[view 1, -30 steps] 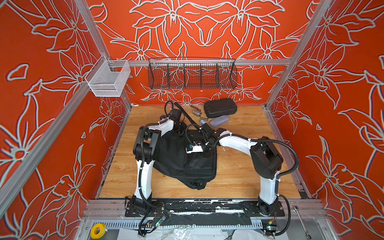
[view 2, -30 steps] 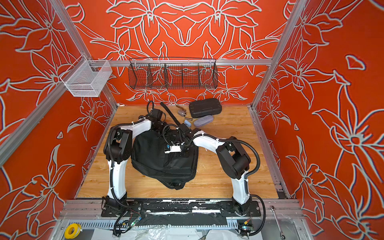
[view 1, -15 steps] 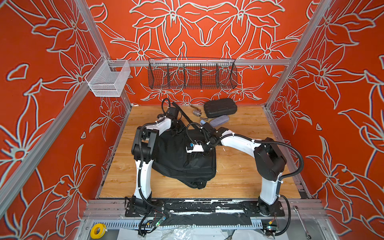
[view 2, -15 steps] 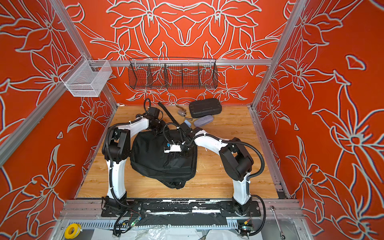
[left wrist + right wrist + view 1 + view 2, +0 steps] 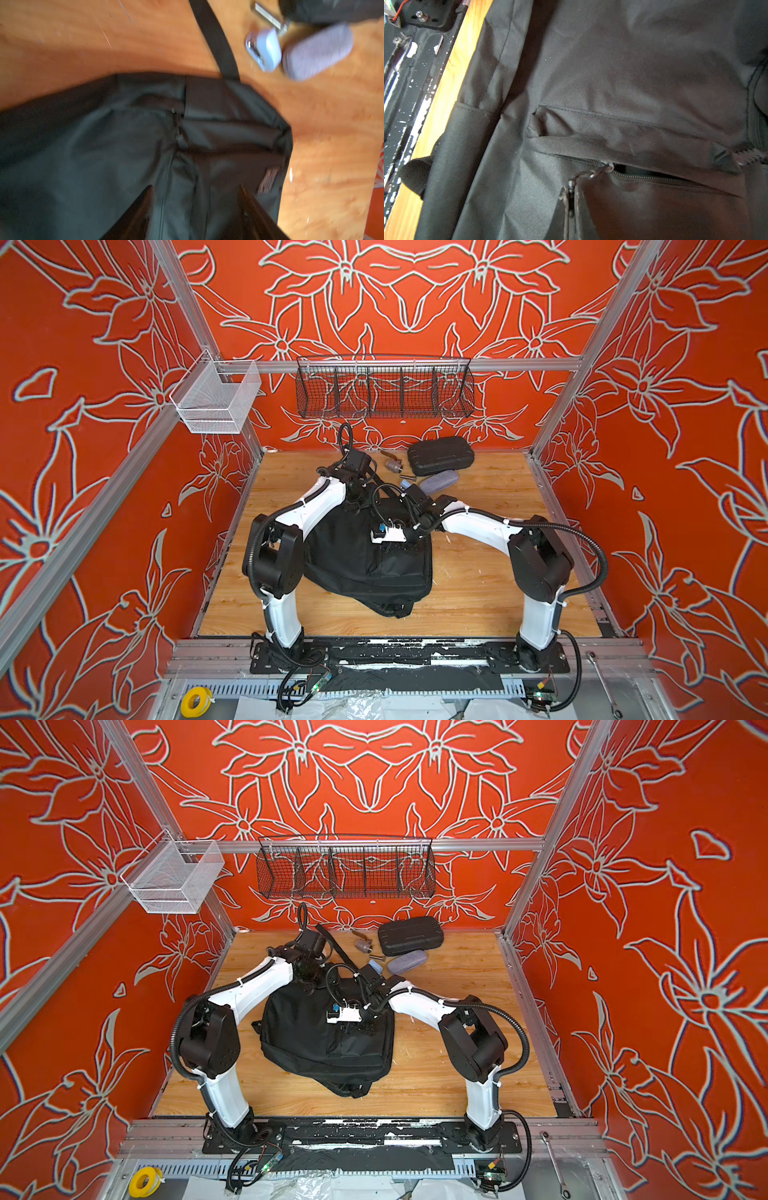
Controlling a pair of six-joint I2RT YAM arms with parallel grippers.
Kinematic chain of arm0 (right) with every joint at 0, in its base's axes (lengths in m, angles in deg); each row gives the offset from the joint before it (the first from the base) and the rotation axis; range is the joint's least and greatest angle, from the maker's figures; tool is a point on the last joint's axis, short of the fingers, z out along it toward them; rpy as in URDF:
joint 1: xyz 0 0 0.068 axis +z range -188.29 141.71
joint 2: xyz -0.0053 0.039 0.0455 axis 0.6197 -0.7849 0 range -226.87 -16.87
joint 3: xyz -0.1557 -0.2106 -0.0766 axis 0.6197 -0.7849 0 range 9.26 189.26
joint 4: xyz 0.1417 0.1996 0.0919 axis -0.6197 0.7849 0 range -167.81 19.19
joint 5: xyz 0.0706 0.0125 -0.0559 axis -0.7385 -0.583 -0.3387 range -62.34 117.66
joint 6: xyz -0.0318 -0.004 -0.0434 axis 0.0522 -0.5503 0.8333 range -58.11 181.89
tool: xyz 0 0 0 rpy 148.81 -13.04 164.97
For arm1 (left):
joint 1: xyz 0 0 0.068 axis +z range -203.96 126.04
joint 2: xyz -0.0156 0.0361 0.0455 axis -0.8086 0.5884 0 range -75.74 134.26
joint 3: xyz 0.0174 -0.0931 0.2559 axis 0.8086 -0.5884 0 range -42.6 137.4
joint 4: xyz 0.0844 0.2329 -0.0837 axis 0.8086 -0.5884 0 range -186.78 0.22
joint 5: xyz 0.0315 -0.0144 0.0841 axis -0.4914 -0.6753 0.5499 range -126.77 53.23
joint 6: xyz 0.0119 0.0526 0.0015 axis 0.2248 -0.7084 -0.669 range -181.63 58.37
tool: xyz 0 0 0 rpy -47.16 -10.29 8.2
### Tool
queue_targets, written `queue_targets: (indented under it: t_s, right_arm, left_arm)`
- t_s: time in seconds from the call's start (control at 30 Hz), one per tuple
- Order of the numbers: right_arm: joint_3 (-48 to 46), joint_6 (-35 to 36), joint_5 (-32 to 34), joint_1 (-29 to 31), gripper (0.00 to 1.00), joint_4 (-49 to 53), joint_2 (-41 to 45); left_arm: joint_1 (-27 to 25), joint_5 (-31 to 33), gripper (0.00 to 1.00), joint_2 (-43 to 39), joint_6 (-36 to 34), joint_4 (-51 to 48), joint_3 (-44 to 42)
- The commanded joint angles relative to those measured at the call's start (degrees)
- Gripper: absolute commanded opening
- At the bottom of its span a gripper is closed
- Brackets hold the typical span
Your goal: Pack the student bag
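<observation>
Left wrist view: the left gripper (image 5: pixel 195 191) has widened its jaws over the last second and now hangs wide and empty above the far end of the student bag (image 5: pixel 124 155). I judge it has just let go of the fabric. In both top views the bag lies flat at the middle of the tabletop (image 5: pixel 478 593), between the two arms. To the right, the right gripper (image 5: pixel 571 189) stays pinched narrow on the zipper pull (image 5: pixel 591 172), with the front pocket (image 5: pixel 654 203) partly unzipped. So the bag is being opened and nothing looks packed yet.

By my count there is one bag, two baskets on the rail, white mesh (image 5: pixel 216 400) and black wire (image 5: pixel 384 389), and one ribbed case (image 5: pixel 440 455). There is also one grey pouch (image 5: pixel 438 482), one pale blue item (image 5: pixel 268 49) and a few small metal pieces.
</observation>
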Motion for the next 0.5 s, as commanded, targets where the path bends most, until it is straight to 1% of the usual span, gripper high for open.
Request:
queue_targets:
  t_s: [0.0, 0.07, 0.13, 0.33, 0.47]
  right_arm:
    - [-2.29, 0.49, -3.47, 0.23, 0.0, -1.57, 3.07]
    - [-3.92, 1.23, -4.31, 0.2, 0.0, -3.15, 4.08]
    - [-4.81, 2.29, -4.94, 0.23, 0.0, -3.66, 4.54]
    - [-4.04, 2.28, -4.86, 0.38, 0.0, -2.34, 4.03]
    - [-3.98, 2.12, -4.86, 0.45, 0.0, -2.19, 3.89]
  left_arm:
    - [-0.8, -2.26, 0.62, -1.01, -2.32, -4.66, -4.55]
    - [-1.68, -3.81, 0.62, -1.26, -2.5, -3.99, -6.96]
    - [-2.47, -4.43, 0.62, -0.72, -2.75, -3.94, -7.61]
    - [-4.23, -3.97, 0.62, 1.94, -3.5, -4.97, -6.31]
    - [-4.82, -4.56, 0.62, 1.39, -3.42, -3.7, -6.05]
